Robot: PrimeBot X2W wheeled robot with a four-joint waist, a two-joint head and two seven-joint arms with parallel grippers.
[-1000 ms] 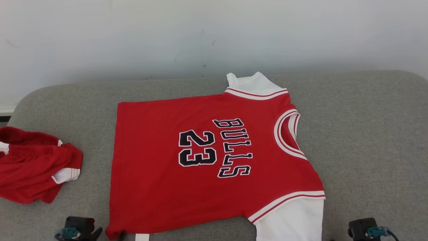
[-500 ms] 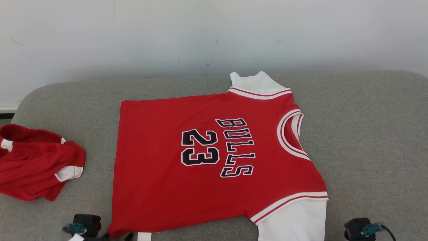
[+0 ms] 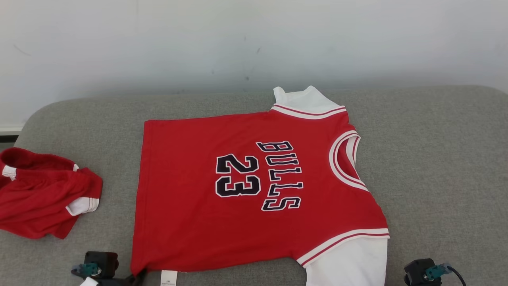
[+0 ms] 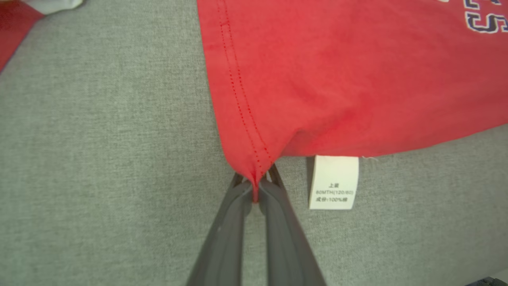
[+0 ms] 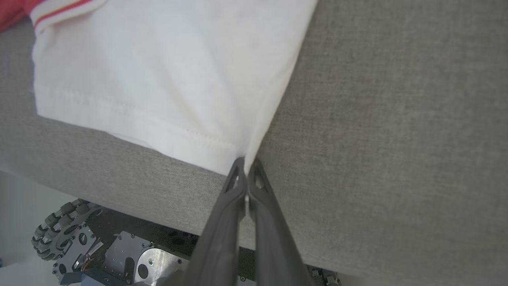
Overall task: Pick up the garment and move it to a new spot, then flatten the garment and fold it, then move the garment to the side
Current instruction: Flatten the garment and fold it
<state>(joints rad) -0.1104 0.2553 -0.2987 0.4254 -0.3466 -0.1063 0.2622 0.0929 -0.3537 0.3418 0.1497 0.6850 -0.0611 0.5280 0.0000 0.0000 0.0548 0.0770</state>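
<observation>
A crumpled red garment point(image 3: 43, 194) is noted at far left of the grey cushion point(image 3: 436, 159), apart from the work. The left gripper point(image 4: 255, 187) is clamped on the near hem corner of the jersey point(image 3: 238, 222), beside the care label point(image 4: 334, 182). The jersey lies flat mid-cushion, print up. The right gripper point(image 5: 246, 170) is pinched on the white sleeve point(image 5: 158, 79) corner. Folding is judged begun; both corners should be lifted evenly and carried toward the far edge.

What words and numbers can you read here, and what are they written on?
"BULLS": on the red jersey, lying sideways.
"23": on the jersey, beside BULLS.
"100%": on the white tag at the jersey's hem; the rest of its small print is too blurred to read.
</observation>
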